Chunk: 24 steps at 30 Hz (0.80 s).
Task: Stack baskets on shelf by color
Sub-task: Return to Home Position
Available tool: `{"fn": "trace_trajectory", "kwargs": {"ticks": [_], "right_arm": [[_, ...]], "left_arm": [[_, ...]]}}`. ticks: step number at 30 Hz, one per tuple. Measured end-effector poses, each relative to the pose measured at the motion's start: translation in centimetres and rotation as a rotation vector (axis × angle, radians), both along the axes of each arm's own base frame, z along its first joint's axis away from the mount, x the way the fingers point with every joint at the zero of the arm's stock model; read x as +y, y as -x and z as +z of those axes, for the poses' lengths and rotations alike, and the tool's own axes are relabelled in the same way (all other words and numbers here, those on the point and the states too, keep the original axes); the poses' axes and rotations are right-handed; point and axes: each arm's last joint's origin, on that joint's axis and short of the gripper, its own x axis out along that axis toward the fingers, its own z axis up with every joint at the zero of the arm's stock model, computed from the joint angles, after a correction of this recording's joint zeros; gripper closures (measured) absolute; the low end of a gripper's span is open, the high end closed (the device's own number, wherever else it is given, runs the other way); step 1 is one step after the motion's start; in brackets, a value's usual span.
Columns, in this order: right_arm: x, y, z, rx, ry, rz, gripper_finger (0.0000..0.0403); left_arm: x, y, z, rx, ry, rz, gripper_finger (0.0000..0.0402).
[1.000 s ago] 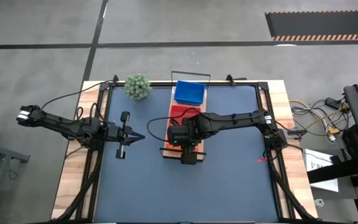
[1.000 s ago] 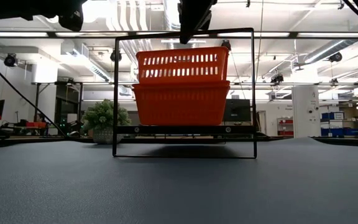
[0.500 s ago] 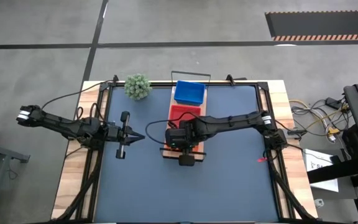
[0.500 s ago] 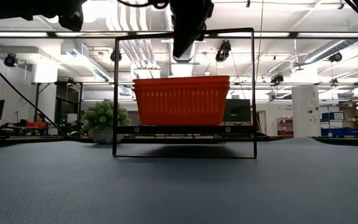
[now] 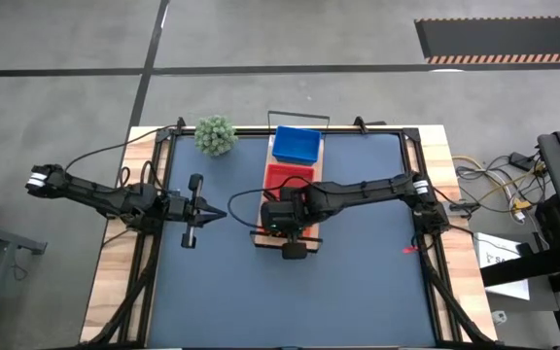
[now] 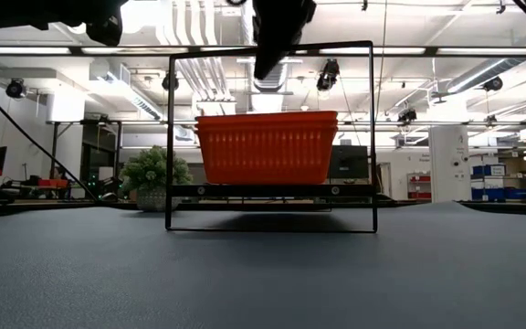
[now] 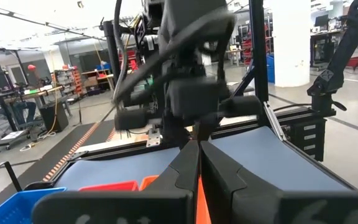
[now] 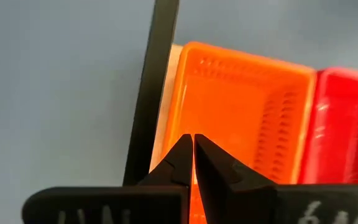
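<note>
- The top orange basket (image 6: 266, 118) has dropped flush into its stack on the shelf (image 6: 272, 191).
- The right gripper (image 8: 193, 138) hovers above it, fingers pressed together, empty.
- The left gripper (image 5: 220, 212) waits aside, fingers together.

Grey concrete floor (image 5: 66, 39) crossed by dark seams (image 5: 261, 69), bright strip lights (image 6: 446, 50) overhead.

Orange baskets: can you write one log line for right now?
orange baskets: stacked on shelf | right gripper: shut, above them | left gripper: shut, left of shelf
</note>
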Motion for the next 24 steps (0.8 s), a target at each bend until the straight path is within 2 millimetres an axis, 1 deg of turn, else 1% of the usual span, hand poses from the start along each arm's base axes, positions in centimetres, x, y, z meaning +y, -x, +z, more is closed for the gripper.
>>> {"fn": "trace_trajectory", "kwargs": {"ticks": [5,9,10,14,19,21,24], "right_arm": [[0.6,0.9,1.6,-0.094,0.069,0.039,0.0394],[0.9,2.0,3.0,-0.204,0.077,0.051,0.0394],[0.9,2.4,3.1,-0.225,0.083,0.056,0.0394],[0.9,3.8,2.4,-0.307,0.084,0.081,0.0394],[0.4,6.5,1.6,-0.464,0.112,0.118,0.0394],[0.1,7.8,1.2,-0.526,0.138,0.148,0.0394],[-0.3,10.0,0.5,-0.610,0.167,0.185,0.0394]], "left_arm": [[0.0,0.0,0.0,0.003,0.000,0.000,0.0402],[0.0,0.0,-0.1,0.008,-0.001,0.000,0.0402],[0.0,0.0,-0.1,0.008,-0.001,0.000,0.0402],[0.0,0.0,-0.2,0.016,0.000,-0.001,0.0402],[0.0,0.2,-0.6,0.066,-0.011,-0.002,0.0402],[0.1,0.4,-1.0,0.107,-0.021,-0.007,0.0402],[0.3,1.3,-2.0,0.226,-0.055,-0.012,0.0402]]}}
